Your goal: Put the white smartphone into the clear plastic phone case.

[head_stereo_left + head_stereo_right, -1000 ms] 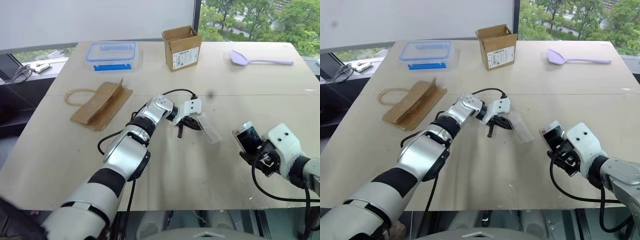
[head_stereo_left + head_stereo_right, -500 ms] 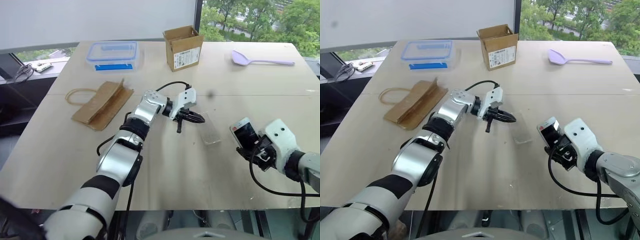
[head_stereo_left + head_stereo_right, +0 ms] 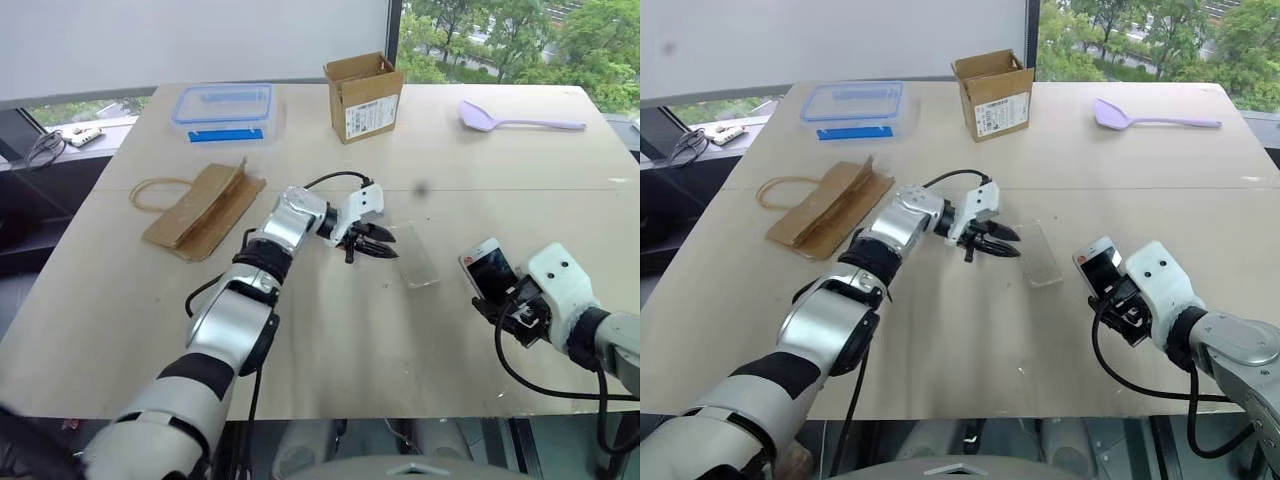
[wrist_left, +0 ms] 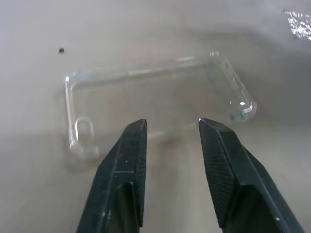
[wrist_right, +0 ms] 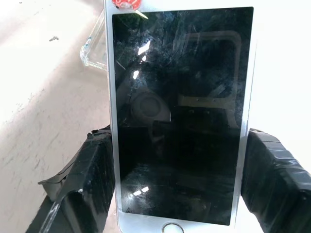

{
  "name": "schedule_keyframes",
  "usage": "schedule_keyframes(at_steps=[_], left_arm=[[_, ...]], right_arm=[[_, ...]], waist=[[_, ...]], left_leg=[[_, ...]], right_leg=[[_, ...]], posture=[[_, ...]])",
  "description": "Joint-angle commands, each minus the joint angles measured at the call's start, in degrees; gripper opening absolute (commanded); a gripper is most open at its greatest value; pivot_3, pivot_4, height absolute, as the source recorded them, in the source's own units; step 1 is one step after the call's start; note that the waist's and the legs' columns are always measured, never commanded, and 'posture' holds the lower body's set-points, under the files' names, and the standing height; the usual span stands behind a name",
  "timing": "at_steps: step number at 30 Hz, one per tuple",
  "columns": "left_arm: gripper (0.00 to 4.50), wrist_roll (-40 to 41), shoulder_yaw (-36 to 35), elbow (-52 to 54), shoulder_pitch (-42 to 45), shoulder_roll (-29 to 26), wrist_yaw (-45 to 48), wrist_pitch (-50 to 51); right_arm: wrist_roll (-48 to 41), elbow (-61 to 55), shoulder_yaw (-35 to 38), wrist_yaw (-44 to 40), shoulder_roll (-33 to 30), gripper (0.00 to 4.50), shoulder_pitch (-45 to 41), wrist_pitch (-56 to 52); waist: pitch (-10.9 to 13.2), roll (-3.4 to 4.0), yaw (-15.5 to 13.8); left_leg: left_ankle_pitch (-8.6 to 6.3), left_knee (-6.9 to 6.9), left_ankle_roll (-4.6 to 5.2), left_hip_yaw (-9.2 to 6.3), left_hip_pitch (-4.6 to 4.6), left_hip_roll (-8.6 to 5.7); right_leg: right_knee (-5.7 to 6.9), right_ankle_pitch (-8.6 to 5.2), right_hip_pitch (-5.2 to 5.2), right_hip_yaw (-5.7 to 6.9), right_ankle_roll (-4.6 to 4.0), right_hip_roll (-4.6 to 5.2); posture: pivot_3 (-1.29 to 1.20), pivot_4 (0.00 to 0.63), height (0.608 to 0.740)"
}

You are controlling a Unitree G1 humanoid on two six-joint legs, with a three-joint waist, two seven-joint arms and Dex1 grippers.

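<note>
Glossy black glass on the white smartphone [image 5: 180,116] — clear plastic phone case [image 4: 155,104], shiny.

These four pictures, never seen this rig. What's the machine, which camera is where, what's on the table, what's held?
It is a two-armed humanoid robot leaning over a pale wooden table.

Two pictures come from a stereo camera in its head, looking down over both arms. The other two come from cameras on each wrist, looking along that arm's black jaws.

The left gripper has its jaws apart and empty, right beside the clear plastic phone case, which lies flat on the table.

The right gripper is shut on the white smartphone with a black screen, held upright by its edges.

Also on the table: a folded brown paper bag, a clear food box with a blue-rimmed lid, an open cardboard box and a lilac plastic spoon.
</note>
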State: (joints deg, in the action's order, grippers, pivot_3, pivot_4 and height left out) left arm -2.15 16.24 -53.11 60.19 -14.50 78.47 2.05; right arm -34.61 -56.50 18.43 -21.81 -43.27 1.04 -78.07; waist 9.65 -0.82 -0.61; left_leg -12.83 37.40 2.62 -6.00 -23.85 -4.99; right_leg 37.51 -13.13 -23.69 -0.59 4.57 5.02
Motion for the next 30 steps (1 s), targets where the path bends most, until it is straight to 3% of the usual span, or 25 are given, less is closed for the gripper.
schedule_keyframes(at_steps=[1,16,25,28,30], left_arm=[[1.74,-1.6,1.2,0.8,-1.2,-0.5,-0.2,-11.5],[1.74,-14.0,9.0,-11.8,3.7,4.2,-8.4,-33.1],[1.74,-19.8,12.5,-17.3,6.4,6.4,-13.0,-39.1],[1.09,-19.4,12.0,-18.7,6.3,7.4,-11.4,-37.9],[0.17,-18.4,10.9,-19.2,6.3,7.7,-10.8,-36.9]], right_arm=[[-0.1,-2.0,1.4,0.4,-0.1,3.00,-0.8,0.1],[-0.5,-3.3,1.2,1.1,1.0,3.00,-2.2,-2.2],[-2.7,-3.5,1.7,3.2,1.2,3.00,-0.9,-1.8],[-3.5,-3.5,1.4,4.2,1.2,3.00,-0.7,-1.5],[-4.0,-3.5,1.4,4.7,1.2,3.00,-0.5,-1.3]], waist=[[0.0,0.00,-0.1],[0.0,-0.01,-0.2],[-0.1,-0.01,-0.6],[-0.1,0.02,-0.6],[-0.1,0.02,-0.6]], left_leg=[[0.00,0.00,0.00,0.00,0.01,0.00],[0.00,0.05,0.01,0.02,0.00,-0.05],[0.01,0.44,0.04,-0.11,0.07,-0.09],[0.01,0.62,0.05,-0.13,0.07,-0.09],[-0.01,0.78,0.08,-0.23,0.08,-0.09]], right_leg=[[0.01,0.00,0.00,-0.01,0.00,0.01],[0.04,0.00,0.02,-0.03,0.00,0.06],[0.09,0.01,0.30,0.06,0.18,0.06],[0.10,-0.04,0.38,0.08,0.39,0.04],[0.12,-0.03,0.48,0.18,0.41,0.04]], posture=[[0.00,0.150,0.740],[0.00,0.150,0.740],[0.00,0.150,0.740],[0.00,0.150,0.740],[0.00,0.150,0.740]])
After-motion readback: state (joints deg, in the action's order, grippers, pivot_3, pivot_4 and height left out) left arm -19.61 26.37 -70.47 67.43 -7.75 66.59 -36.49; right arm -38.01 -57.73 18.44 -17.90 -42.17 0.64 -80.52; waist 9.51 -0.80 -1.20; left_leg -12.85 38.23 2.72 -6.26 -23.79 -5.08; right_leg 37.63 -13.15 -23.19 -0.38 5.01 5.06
